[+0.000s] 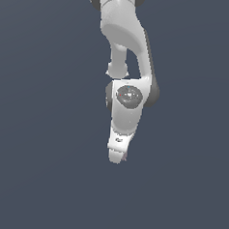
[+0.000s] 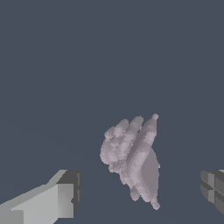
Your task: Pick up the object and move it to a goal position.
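The object point(image 2: 131, 157) is a small dull pinkish-mauve lump, knobbly on one side and flat and blocky on the other. In the wrist view it lies on the dark grey floor between my two fingers. One finger point(image 2: 57, 199) and the other finger point(image 2: 213, 186) stand wide apart, clear of the lump on both sides. My gripper point(image 2: 140, 187) is open and holds nothing. In the exterior view the white gripper point(image 1: 117, 153) points down and hides almost all of the object; only a faint pinkish sliver point(image 1: 125, 157) shows at its tip.
The white arm point(image 1: 124, 35) comes down from the top of the exterior view. The plain dark grey floor point(image 1: 34, 178) fills everything around it. No other objects show.
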Robot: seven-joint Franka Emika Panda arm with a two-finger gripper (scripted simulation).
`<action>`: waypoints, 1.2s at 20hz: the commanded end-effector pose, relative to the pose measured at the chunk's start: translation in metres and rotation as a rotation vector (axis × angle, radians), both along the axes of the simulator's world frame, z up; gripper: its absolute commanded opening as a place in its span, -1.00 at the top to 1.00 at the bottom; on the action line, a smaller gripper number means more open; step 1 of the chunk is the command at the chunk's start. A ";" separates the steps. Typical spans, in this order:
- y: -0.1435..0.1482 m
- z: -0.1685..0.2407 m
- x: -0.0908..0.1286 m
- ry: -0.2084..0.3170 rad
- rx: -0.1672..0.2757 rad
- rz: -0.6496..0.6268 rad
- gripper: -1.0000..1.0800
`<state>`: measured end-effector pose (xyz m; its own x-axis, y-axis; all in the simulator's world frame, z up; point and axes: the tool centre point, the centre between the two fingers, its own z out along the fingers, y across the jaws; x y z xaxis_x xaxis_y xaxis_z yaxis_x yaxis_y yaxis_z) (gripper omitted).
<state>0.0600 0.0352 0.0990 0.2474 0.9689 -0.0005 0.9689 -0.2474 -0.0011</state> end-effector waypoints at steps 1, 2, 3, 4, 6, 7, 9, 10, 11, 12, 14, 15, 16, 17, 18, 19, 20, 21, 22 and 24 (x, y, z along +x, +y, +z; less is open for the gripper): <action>0.000 -0.001 0.001 -0.001 0.000 0.022 -0.92; 0.000 -0.001 0.001 -0.001 0.000 0.027 -0.92; 0.000 -0.001 0.002 -0.001 0.000 0.030 -0.92; 0.000 -0.001 0.002 -0.001 0.000 0.032 -0.92; 0.000 -0.001 0.001 -0.001 0.000 0.029 -0.92; 0.000 -0.002 0.001 -0.001 0.000 0.029 -0.92; 0.000 -0.005 0.001 -0.001 0.000 0.029 -0.92; -0.001 -0.008 0.001 -0.001 0.000 0.029 -0.92; 0.000 -0.012 0.001 -0.001 0.000 0.030 -0.92; 0.000 -0.017 0.001 -0.001 0.000 0.030 -0.92; 0.000 -0.029 0.001 -0.001 0.000 0.032 -0.92; 0.000 -0.035 0.000 -0.001 0.000 0.032 -0.92; 0.000 -0.040 0.000 -0.001 0.000 0.033 -0.92; 0.000 -0.044 0.000 -0.001 0.000 0.033 -0.92; 0.000 -0.047 0.000 -0.001 0.000 0.034 -0.92; 0.000 -0.050 0.000 -0.001 0.000 0.034 -0.92; 0.000 -0.051 0.001 -0.001 0.000 0.034 -0.92; 0.000 -0.052 0.001 -0.001 0.000 0.034 -0.92; 0.000 -0.052 0.001 -0.001 0.000 0.034 -0.92; 0.000 -0.052 0.002 -0.001 0.000 0.033 1.00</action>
<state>0.0608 0.0351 0.0473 0.2147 0.9767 -0.0003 0.9767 -0.2147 -0.0014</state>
